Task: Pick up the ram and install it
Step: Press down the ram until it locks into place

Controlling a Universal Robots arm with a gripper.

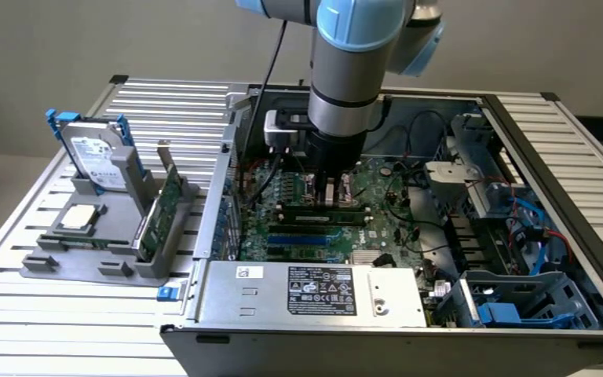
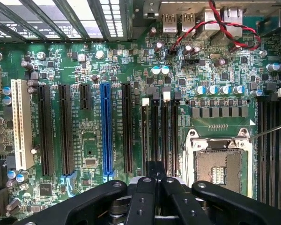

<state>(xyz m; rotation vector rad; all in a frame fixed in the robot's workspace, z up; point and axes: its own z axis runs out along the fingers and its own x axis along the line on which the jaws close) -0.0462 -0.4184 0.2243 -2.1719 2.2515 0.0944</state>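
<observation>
Ram [image 1: 325,210] lay seated lengthwise in a motherboard [image 2: 131,84] memory slot, beside the closed gripper [image 2: 155,171], whose fingers pressed together, holding nothing. Uneven downward pressure might have left one end unlatched or flexed the board.

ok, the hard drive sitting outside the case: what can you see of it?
The hard drive is a silver, metal-looking box with a white label on its face and blue rails along both sides. It stands on edge in the grey stand on the slatted table, to the exterior view's left of the open computer case. Only the stand appears to touch it.
</observation>
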